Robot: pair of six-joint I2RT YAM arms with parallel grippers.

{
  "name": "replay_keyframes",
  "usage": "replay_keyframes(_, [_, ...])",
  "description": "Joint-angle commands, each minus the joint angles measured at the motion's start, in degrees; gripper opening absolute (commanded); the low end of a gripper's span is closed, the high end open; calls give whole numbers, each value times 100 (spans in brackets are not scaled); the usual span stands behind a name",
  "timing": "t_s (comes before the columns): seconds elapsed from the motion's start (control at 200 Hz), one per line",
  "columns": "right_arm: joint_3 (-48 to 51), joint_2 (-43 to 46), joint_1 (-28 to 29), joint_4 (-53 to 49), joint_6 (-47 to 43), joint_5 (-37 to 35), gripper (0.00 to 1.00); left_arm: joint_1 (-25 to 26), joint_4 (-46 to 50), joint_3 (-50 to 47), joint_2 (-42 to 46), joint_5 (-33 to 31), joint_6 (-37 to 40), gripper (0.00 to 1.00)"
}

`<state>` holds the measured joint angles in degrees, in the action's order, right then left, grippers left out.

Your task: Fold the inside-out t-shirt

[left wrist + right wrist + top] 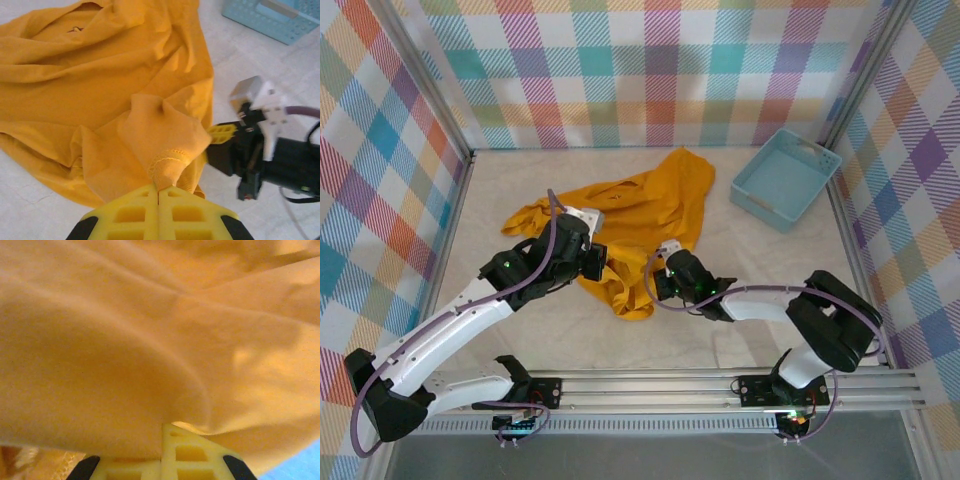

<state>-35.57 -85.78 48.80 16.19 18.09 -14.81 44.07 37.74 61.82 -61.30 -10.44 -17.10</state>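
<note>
The mustard-orange t-shirt (645,200) lies crumpled in the middle of the table, with a small dark logo visible near the collar. My left gripper (592,263) is raised above the shirt. In the left wrist view it (159,189) is shut on a stitched hem of the t-shirt (100,85), lifting it into a peak. My right gripper (666,278) is at the shirt's near right edge, and its yellow fingertip (222,133) touches the cloth. In the right wrist view the t-shirt (150,330) drapes over the right gripper (162,429), which is shut with cloth pinched at the seam.
A light blue basket (785,178) stands at the back right, also seen in the left wrist view (280,17). Checked walls enclose the table on three sides. A metal rail (720,385) runs along the near edge by the arm bases.
</note>
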Motion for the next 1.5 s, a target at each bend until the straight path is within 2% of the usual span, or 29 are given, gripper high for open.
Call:
replay_keyframes(0.0, [-62, 1051, -158, -954, -370, -476, 0, -57, 249, 193, -60, -422, 65, 0])
replay_keyframes(0.11, [-344, 2119, -477, -2309, -778, -281, 0, -41, 231, 290, -275, -175, 191, 0])
replay_keyframes(0.22, [-621, 2407, -766, -3117, -980, -36, 0, 98, -19, 334, -585, -7, 255, 0])
replay_keyframes(0.37, [-612, 1985, -1310, -3204, -824, -30, 0, 399, -169, 597, -1254, -9, 371, 0])
replay_keyframes(0.545, [-725, 1078, -1878, -2853, -451, 357, 0, 416, -198, 861, -1955, 18, 265, 0])
replay_keyframes(0.59, [-773, 1028, -1883, -2783, -445, 542, 11, 417, -211, 934, -2071, 27, 195, 0])
replay_keyframes(0.665, [-704, 1195, -1874, -2572, -352, 1248, 30, 383, -360, 980, -2143, 240, 139, 0])
replay_keyframes(0.74, [-429, 1516, -1745, -2129, -165, 1958, 39, 338, -456, 1066, -2197, 431, 119, 0])
replay_keyframes(0.83, [-133, 1858, -1300, -1786, 47, 2234, 45, 299, -447, 1232, -2330, 602, 119, 0])
replay_keyframes(0.91, [153, 2047, -872, -1359, 343, 2443, 44, 295, -410, 1348, -2460, 708, 128, 0])
replay_keyframes(1.03, [493, 1930, -461, -420, 832, 2697, 37, 286, -372, 1439, -2539, 762, 162, 0])
replay_keyframes(1.115, [514, 1554, -432, 19, 959, 2768, 29, 290, -354, 1499, -2561, 812, 163, 0])
replay_keyframes(1.29, [591, 880, -450, 994, 813, 2019, 14, 294, -324, 1577, -2545, 909, 179, 0])
replay_keyframes(1.495, [426, 186, -476, 1520, 660, 1851, 9, 286, -199, 1681, -2516, 916, 235, 0])
